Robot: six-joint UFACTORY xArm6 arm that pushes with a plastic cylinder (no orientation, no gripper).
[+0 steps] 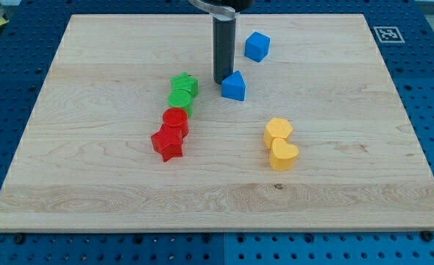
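My dark rod comes down from the view's top, and my tip (222, 79) rests on the board just left of a blue block with a pointed top (234, 87), close to or touching it. A blue cube (257, 46) lies up and to the right of the tip. To the tip's lower left sit a green star (185, 85) and a green round block (179, 101), pressed together. Below them a red cylinder (176, 119) touches a red star (168, 143).
A yellow rounded block (278, 131) and a yellow heart (283, 155) lie together at the right of centre. The wooden board (92, 184) rests on a blue perforated table. A printed marker (387, 33) sits at the board's top right corner.
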